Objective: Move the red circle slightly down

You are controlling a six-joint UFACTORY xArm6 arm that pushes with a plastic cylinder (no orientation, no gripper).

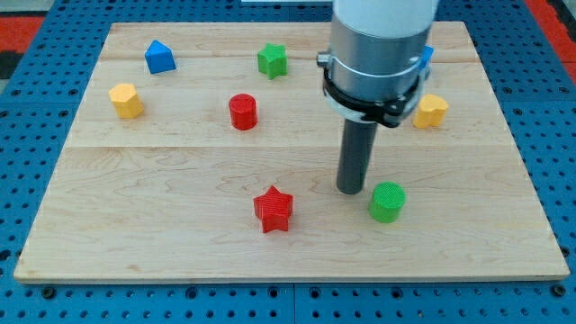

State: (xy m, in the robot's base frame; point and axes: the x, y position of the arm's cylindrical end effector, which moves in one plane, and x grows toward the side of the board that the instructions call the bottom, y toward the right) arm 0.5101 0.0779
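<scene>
The red circle (243, 112) stands on the wooden board (180, 225), left of the middle and toward the view's top. My tip (350, 190) rests on the board well to the circle's lower right, just left of the green circle (388, 202). The red star (274, 210) lies to the tip's lower left. The tip touches no block.
A blue house-shaped block (159, 57) and a yellow hexagon block (126, 100) sit at the upper left. A green star (272, 60) lies near the top middle. A yellow block (431, 111) and a partly hidden blue block (426, 56) sit beside the arm's body at the right.
</scene>
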